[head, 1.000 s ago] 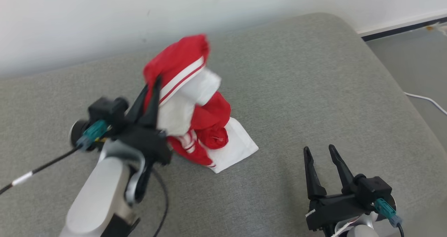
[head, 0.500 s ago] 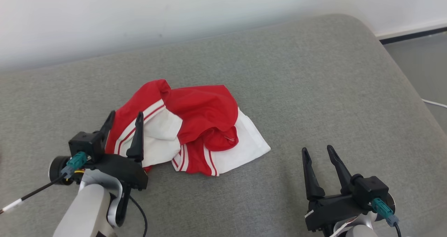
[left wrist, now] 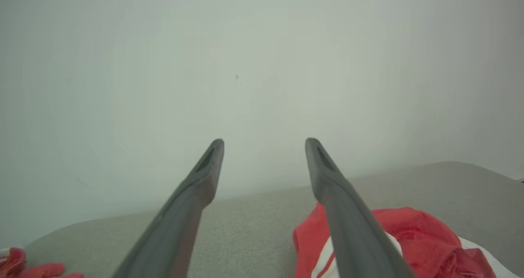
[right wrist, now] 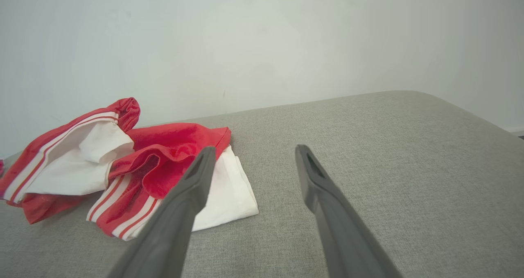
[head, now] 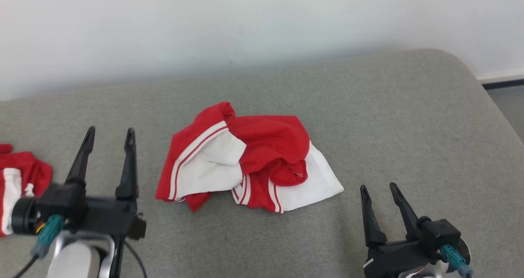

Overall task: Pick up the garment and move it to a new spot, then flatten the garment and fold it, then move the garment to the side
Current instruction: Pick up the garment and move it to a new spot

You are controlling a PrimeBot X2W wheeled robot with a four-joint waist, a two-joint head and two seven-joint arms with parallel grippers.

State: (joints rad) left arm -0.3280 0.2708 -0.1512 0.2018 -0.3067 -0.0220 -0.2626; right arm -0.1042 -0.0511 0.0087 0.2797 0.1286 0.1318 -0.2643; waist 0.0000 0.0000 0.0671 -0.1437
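On top of the big grey cloth-covered table, the crumpled red and white cloth garment [head: 245,163] lies in a heap near the middle. Nothing holds it. Its long way runs from side to side, so one end points at each arm.

The left gripper [head: 110,129], with two long dark fingers, is off to the garment's left, near the red edge with white stripes. Its fingers are spread wide and hold nothing. The right gripper [head: 377,186] is off to the right, just beside the white corner that sticks out. Its fingers are spread too and hold nothing.

I think the right gripper is a bit nearer. Each arm would reach inward to its own end to pull the garment flat.

A small second red and white cloth [head: 20,175] lies at the far left, past the left gripper.
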